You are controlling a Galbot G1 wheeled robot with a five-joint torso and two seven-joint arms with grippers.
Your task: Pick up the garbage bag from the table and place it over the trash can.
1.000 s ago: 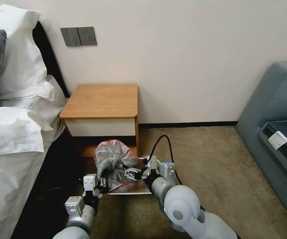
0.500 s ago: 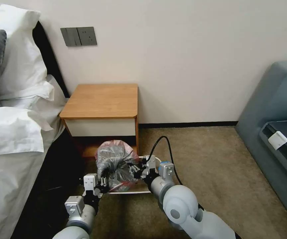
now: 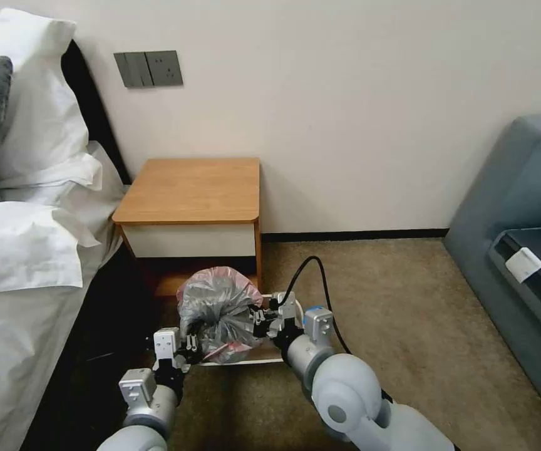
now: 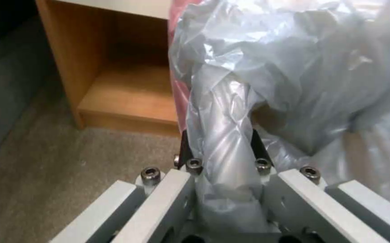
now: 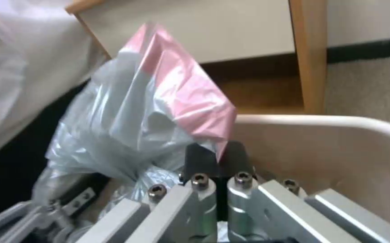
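The thin, crinkly grey translucent garbage bag [image 3: 219, 308] with its pink rim edge balloons just above the small cream-beige plastic trash can [image 3: 275, 358], on the carpet before the orange-topped wooden table [image 3: 190, 189]. The left hand [image 3: 188, 344] and right hand [image 3: 259, 326] flank it. The left wrist view adds what the head view hides — black fingers [image 4: 256, 142] clenched around a twisted fold. The right wrist view shows its fingers [image 5: 238, 156] pinching the pink edge over the can's rolled rim [image 5: 321, 120].

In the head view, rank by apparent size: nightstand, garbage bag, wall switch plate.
1. Nightstand, largest.
2. Garbage bag, held by the left gripper and right gripper.
3. Wall switch plate, smallest, though farthest away.
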